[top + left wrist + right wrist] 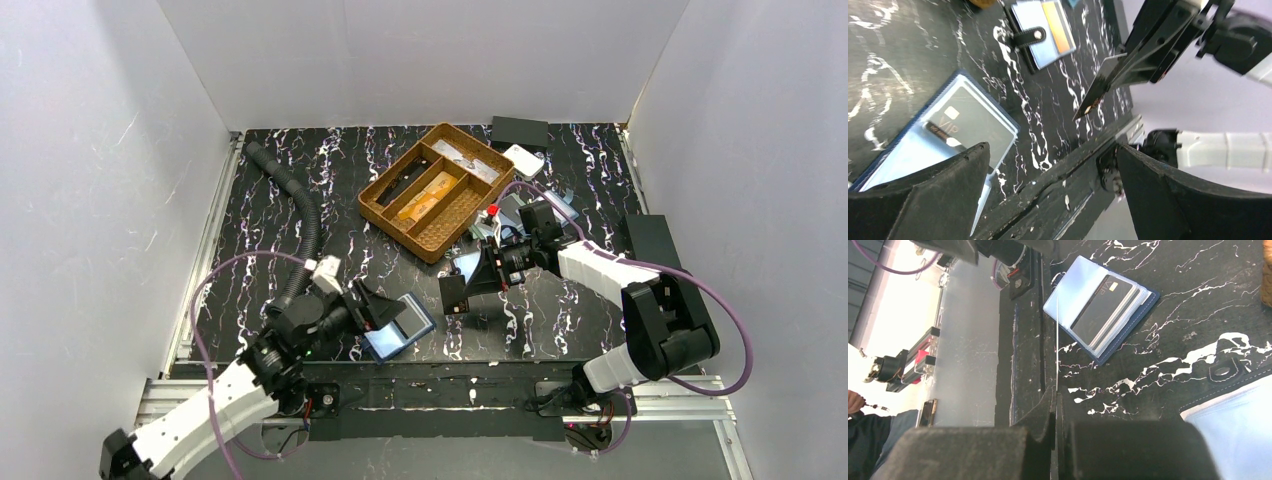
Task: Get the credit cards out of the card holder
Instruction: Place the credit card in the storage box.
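Jaws: left gripper (pixel 1052 150) fully spread, empty; right gripper (pixel 1055 402) clamped on a credit card (pixel 1095 92) edge. Such a slim hold may let it slip or twist loose.

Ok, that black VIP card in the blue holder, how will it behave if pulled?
The black VIP card looks thin and flat, so probably stiff and light. Tucked in a clear sleeve, it may slide out easily or drag the blue holder along.

Left arm (pixel 215 400) wore white shell over black joint housings; right arm (pixel 600 268) matched. Purple cable (pixel 193 305) trailed off each wrist. Left fingers (pixel 933 200) were broad black wedges, edges scuffed pale. Right fingers (pixel 973 450) were matte black, grainy.
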